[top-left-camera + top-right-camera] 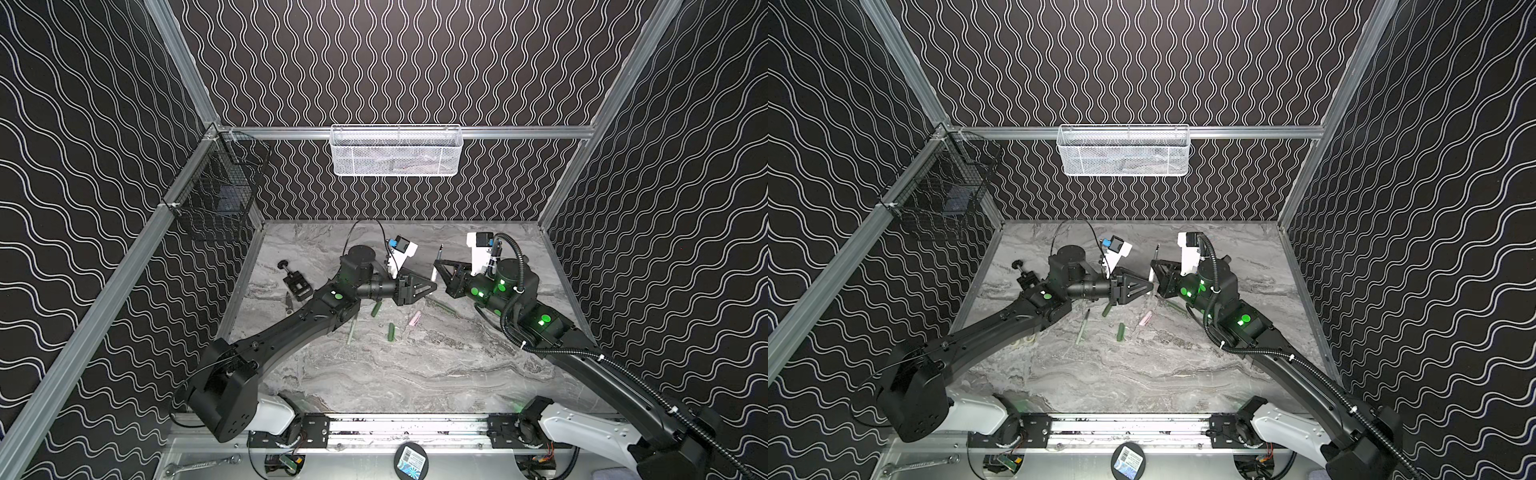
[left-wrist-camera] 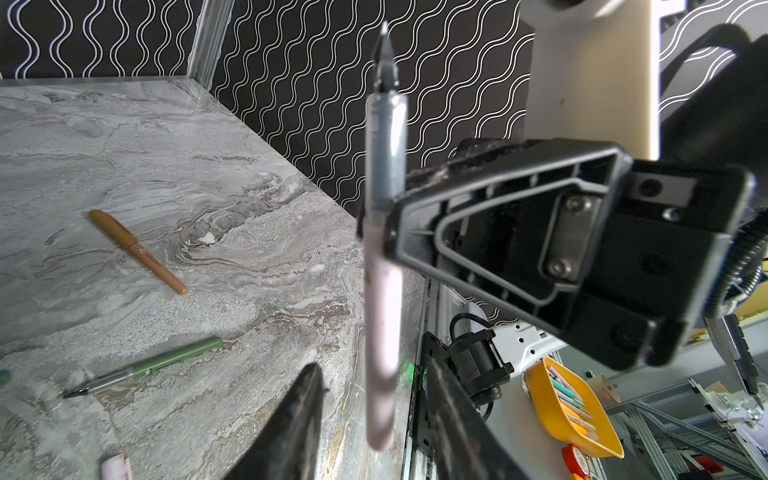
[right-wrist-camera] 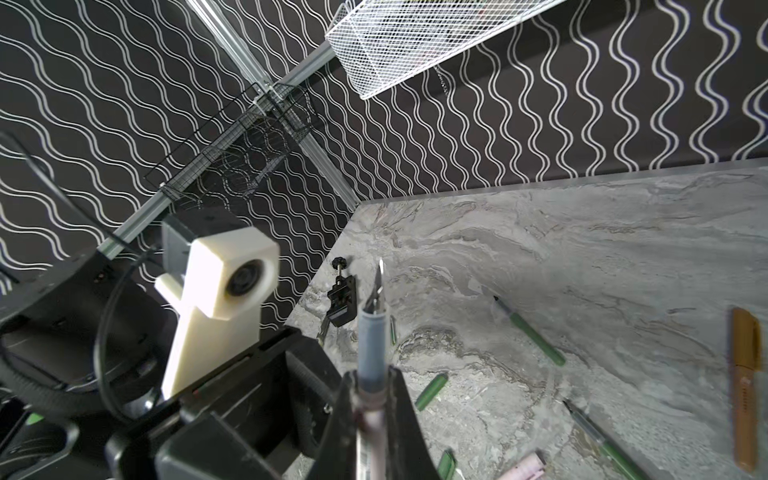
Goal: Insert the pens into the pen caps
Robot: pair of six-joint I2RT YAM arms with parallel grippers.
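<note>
the step in hand looks like a handover of the pink pen [image 2: 382, 332] between the two arms, ahead of capping it. the right hand [image 2: 388, 224] is pressed together on the pen about halfway along the barrel and holds it up in the air, well clear of the tabletop [image 1: 415, 374], with the dark pointed tip upward. the left hand [image 2: 372, 363] is spread. its two fingers [image 2: 303, 411] stand on either side of the pen's lower end, with a gap showing on each side, so it is not gripping yet.

the matching pink cap [image 1: 414, 319] lies loose on the tabletop, near the two hands and below them in both top views, and neither hand has it. a gold pen [image 2: 137, 251] lies farther off and seems to have its cap on already. a green pen [image 2: 153, 368] lies bare with its tip showing, and two dark green caps [image 1: 377, 308] [image 1: 391, 331] lie apart from any pen, so most of the job seems to be ahead.

the next move likely calls for the left hand to close squarely on the lower barrel without pushing the pen out of line, and for the right hand to let go only once that grip is firm. a free hand must then fetch the pink cap and bring its open end straight over the tip.
</note>
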